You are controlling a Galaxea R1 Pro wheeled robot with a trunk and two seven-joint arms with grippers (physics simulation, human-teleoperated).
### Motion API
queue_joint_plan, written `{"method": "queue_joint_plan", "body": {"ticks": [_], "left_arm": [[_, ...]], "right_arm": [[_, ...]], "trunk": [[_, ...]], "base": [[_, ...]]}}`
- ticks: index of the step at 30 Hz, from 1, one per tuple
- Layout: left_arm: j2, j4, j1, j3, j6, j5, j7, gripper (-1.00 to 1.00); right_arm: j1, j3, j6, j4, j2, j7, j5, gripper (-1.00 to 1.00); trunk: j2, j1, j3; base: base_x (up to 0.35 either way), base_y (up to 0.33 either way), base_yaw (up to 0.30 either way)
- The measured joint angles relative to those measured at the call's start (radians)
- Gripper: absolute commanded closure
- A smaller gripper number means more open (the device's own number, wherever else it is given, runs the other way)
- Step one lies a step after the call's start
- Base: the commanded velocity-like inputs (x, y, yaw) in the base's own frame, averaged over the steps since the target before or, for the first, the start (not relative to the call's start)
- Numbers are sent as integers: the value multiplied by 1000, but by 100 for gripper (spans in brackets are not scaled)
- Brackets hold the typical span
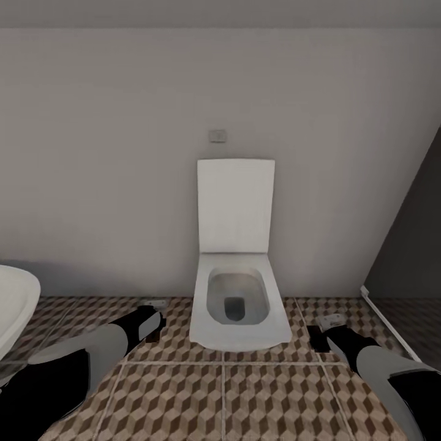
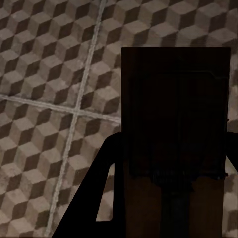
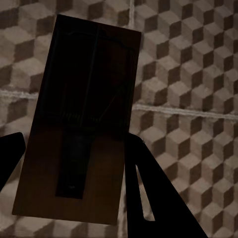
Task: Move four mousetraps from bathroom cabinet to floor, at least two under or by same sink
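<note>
My left gripper [image 1: 149,320] hangs low over the cube-patterned bathroom floor [image 1: 257,398], left of the toilet, shut on a mousetrap [image 1: 157,302]. In the left wrist view that mousetrap [image 2: 173,99] is a dark flat rectangle with a wire bar, held between the fingers of the gripper [image 2: 173,173] above the tiles [image 2: 44,74]. My right gripper [image 1: 324,334] is right of the toilet, shut on another mousetrap [image 1: 334,319]. The right wrist view shows this trap [image 3: 94,74] tilted in the gripper [image 3: 74,168] over the floor [image 3: 198,59]. The cabinet is out of view.
A white toilet [image 1: 236,306] with its lid up stands against the grey wall straight ahead, between my two arms. A rounded white rim [image 1: 15,300], the sink's, juts in at the left edge. A dark panel with a pale base strip [image 1: 383,315] closes the right side.
</note>
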Motion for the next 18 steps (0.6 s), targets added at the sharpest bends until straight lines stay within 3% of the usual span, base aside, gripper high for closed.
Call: {"method": "queue_joint_plan", "body": {"ticks": [10,18], "left_arm": [[-1,0,0,0,0,0,0,100],[-3,-8,0,0,1,-4,-1,100]], "right_arm": [[0,0,-2,-2,1,1,2,100],[0,0,-3,-3,1,0,3,100]], "trunk": [[-2,4,-39],[-2,4,-39]], "base": [[0,0,0],[0,0,0]]}}
